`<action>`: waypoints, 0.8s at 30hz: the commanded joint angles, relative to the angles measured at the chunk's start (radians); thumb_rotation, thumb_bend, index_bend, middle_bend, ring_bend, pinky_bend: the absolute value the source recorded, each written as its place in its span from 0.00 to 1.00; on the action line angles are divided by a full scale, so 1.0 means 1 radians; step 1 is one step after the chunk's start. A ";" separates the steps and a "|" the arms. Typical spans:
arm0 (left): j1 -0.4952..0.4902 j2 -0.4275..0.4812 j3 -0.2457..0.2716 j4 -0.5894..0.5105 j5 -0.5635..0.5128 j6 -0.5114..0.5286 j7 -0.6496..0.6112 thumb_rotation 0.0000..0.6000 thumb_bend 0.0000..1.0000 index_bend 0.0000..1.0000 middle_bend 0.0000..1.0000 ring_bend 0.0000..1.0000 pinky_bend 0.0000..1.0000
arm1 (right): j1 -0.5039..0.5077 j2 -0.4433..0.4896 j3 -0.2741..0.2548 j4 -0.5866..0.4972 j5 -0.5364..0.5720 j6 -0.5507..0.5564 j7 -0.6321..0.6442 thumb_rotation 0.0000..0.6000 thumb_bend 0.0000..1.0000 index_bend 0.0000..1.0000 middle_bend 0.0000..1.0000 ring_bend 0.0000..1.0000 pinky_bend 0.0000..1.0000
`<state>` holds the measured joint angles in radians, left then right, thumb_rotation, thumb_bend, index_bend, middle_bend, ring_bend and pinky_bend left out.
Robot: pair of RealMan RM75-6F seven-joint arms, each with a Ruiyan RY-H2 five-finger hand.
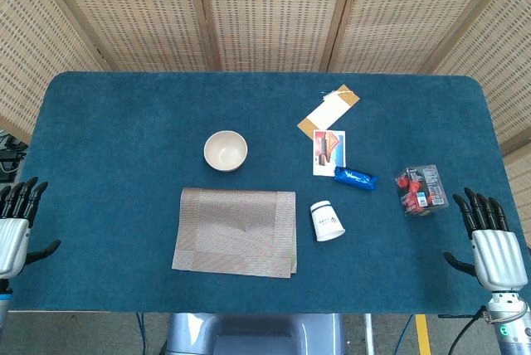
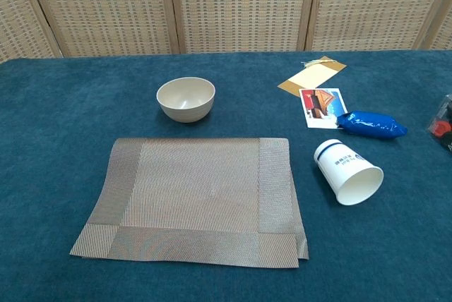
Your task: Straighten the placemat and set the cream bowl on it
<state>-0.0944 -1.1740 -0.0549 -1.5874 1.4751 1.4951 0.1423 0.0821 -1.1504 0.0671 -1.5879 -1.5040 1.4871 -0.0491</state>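
Both hands apart and empty, left hand (image 1: 15,224), right hand (image 1: 494,243) (at desk (image 1: 124,139) edges), bowl (image 1: 226,150) just beyond mat (image 1: 236,231), untouched

From my station I see the surface (image 2: 63,104) covered in matt, napped blue cloth. The placemat (image 2: 198,200) is a woven mesh with a faint sheen — fine ribbed texture. The cream bowl (image 2: 186,99) looks smooth and matt. The cup (image 2: 347,171) seems paper, the blue packet (image 2: 371,125) glossy foil or plastic. Each robot hand (image 1: 499,249) shows silvery plating — black fingers.
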 commanded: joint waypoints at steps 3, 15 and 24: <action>-0.002 -0.004 -0.003 0.006 -0.003 -0.001 -0.001 1.00 0.01 0.00 0.00 0.00 0.00 | 0.001 0.003 -0.001 -0.005 0.004 -0.007 -0.004 1.00 0.02 0.08 0.00 0.00 0.00; -0.005 -0.007 0.004 0.007 0.004 -0.009 0.003 1.00 0.02 0.00 0.00 0.00 0.00 | -0.001 0.008 0.001 -0.017 0.014 -0.009 -0.014 1.00 0.02 0.08 0.00 0.00 0.00; -0.022 -0.032 0.008 0.016 0.027 -0.021 0.027 1.00 0.03 0.00 0.00 0.00 0.00 | -0.005 0.012 -0.003 -0.022 0.011 -0.006 -0.010 1.00 0.02 0.08 0.00 0.00 0.00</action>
<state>-0.1119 -1.2003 -0.0478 -1.5722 1.4974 1.4784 0.1632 0.0775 -1.1388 0.0654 -1.6091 -1.4913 1.4803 -0.0608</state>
